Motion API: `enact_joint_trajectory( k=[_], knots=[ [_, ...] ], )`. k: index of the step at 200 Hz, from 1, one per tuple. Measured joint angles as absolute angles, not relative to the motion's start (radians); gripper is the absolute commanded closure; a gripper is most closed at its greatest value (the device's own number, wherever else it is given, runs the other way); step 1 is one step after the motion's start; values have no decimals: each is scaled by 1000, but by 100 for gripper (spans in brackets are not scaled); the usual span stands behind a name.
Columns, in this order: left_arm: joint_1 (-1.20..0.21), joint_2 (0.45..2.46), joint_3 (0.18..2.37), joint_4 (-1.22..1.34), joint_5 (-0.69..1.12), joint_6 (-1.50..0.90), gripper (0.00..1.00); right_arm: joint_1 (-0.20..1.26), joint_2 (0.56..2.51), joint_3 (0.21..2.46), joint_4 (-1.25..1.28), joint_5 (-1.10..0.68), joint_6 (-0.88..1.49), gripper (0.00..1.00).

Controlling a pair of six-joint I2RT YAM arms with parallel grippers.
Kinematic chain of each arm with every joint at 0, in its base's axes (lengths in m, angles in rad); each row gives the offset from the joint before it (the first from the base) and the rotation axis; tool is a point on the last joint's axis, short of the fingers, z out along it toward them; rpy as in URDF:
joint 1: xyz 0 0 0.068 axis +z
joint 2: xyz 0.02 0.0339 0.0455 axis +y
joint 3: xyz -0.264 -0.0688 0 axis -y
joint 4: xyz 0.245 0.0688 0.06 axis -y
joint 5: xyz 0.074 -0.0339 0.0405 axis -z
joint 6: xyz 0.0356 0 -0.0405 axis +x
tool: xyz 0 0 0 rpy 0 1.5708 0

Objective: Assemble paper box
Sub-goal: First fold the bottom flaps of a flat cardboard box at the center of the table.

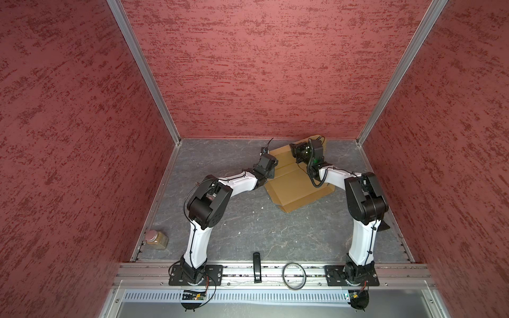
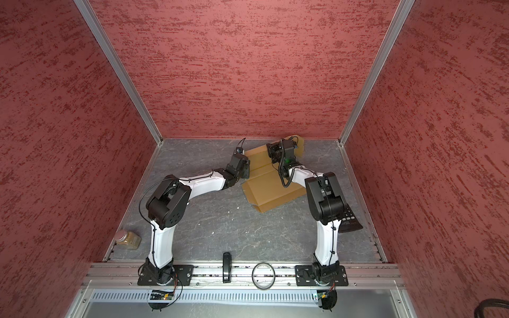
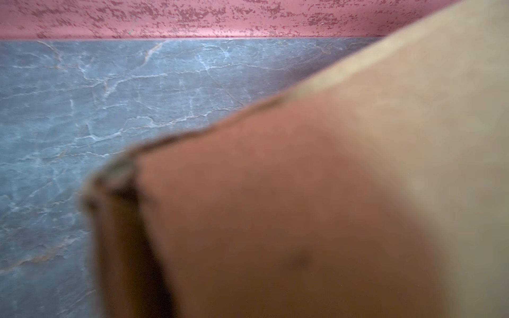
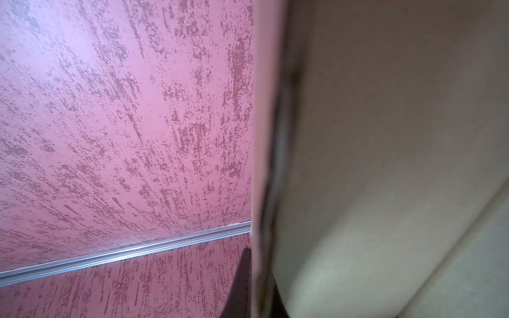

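The paper box [image 1: 300, 190] [image 2: 272, 190] is a tan cardboard sheet with creases, lying mostly flat on the grey table at the back right. One far flap [image 1: 319, 138] stands up near the back wall. My right gripper [image 1: 311, 146] is at that flap; in the right wrist view the flap's edge [image 4: 259, 165] runs between the dark fingers [image 4: 239, 278], so the gripper [image 4: 260, 275] is shut on it. My left gripper [image 1: 271, 165] sits at the sheet's left edge. Blurred cardboard [image 3: 303, 192] fills the left wrist view and hides the jaws.
A jar [image 1: 156, 239] of brown contents stands at the front left corner. A black bar [image 1: 256, 267] and a ring [image 1: 294, 276] lie on the front rail. A black keypad [image 2: 349, 220] lies to the right of the right arm. Red walls enclose three sides.
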State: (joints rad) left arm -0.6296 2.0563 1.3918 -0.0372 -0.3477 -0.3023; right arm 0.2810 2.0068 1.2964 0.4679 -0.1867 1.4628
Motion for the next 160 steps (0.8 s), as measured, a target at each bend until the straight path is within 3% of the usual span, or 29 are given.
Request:
enact_joint_trajectory(
  k=[102, 160],
  knots=[
    [-634, 2057, 1385, -32, -416, -252, 84, 282, 2007, 1296, 468, -187, 1467, 96],
    [-632, 2057, 1369, -4, -435, -235, 87, 286, 2007, 1296, 467, -190, 1472, 83]
  ],
)
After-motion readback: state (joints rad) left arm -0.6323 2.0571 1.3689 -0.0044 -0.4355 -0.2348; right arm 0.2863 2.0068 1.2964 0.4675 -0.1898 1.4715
